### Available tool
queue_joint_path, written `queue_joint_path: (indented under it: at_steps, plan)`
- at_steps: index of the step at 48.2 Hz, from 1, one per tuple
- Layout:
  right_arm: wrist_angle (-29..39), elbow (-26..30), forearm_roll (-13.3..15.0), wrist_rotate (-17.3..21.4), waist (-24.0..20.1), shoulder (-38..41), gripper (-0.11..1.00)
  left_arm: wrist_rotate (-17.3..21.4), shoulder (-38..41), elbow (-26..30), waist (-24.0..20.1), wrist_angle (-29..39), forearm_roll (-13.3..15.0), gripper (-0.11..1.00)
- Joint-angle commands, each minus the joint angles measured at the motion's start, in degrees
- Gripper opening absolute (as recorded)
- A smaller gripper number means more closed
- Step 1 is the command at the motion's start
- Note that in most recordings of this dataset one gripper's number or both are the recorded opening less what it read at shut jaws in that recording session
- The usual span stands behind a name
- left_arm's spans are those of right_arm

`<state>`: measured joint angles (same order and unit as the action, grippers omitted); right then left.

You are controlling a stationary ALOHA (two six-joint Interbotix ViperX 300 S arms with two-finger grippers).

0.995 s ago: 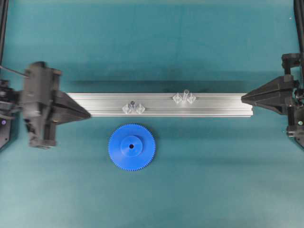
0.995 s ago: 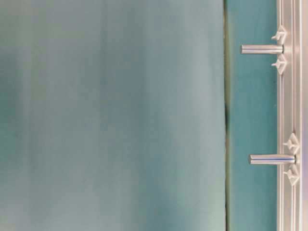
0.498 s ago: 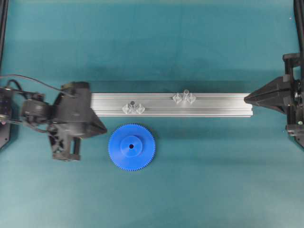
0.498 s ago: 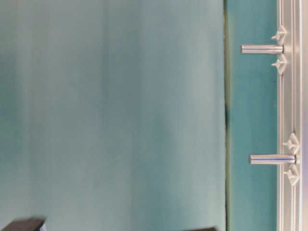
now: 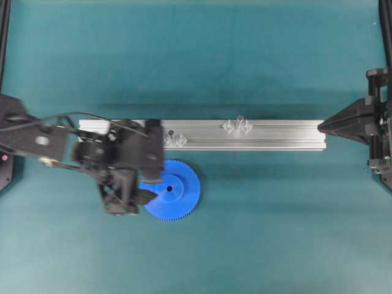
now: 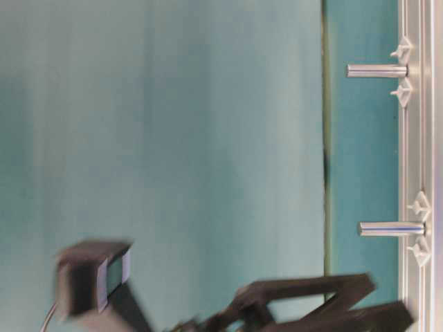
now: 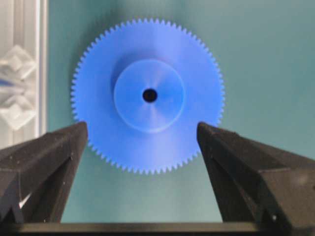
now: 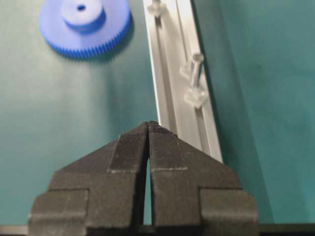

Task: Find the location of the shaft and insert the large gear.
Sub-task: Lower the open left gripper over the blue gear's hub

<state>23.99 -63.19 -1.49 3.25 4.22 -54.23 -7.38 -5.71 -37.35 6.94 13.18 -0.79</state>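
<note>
Matte black arms, wedge-shaped gripper (image 7: 142,140) fingers (image 7: 42,162), thin black cables (image 5: 73,116)

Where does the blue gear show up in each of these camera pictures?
Overhead: the blue gear lies left of centre, just below the metal rail.
Table-level: not in it.
Left wrist: upper middle, framed by the two black fingers.
Right wrist: top left corner.
Shared landmark: the metal rail, beside the gear in those three views.

From here I see even, bright light; soft shadows fall below the rail (image 5: 245,135); the table-level view smears my left arm (image 6: 97,277).
</note>
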Motion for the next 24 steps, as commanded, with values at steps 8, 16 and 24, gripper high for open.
queue_joint_path:
  at_steps: [8,16,24]
  plan:
    - [0.09,0.97,0.09,0.44,0.09,0.0,0.02,-0.09,6.68,6.68,0.44,4.57,-0.18,0.93]
    - [0.09,0.44,0.09,0.44,0.18,-0.62,0.02,-0.09,10.63,9.32,0.44,5.98,-0.18,0.93]
    - [0.09,-0.09,0.09,0.44,0.18,-1.85,0.02,-0.18,13.01,10.9,0.44,6.06,-0.18,0.93]
